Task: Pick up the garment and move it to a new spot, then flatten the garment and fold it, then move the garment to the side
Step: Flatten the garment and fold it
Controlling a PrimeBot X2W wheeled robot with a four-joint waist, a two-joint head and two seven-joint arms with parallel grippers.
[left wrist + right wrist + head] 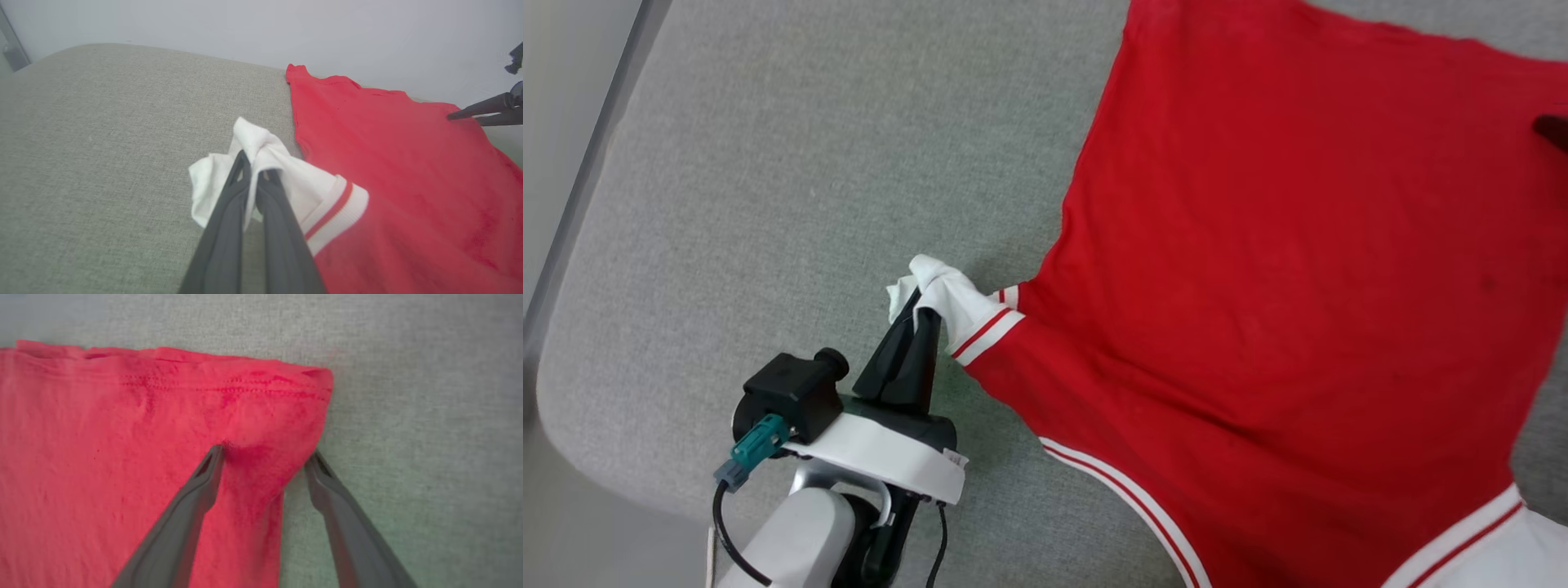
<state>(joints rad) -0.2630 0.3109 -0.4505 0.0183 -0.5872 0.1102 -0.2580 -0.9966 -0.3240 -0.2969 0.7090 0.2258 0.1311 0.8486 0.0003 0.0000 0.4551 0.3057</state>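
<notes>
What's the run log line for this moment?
left gripper: fingers shut on white sleeve of bright red jersey T-shirt | right gripper: open, fingers astride its hem corner | surface: grey fabric cushion

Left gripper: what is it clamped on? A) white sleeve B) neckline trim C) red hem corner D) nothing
A: the left gripper is shut on the bunched white sleeve of the garment, just beyond the red-striped cuff.
</notes>
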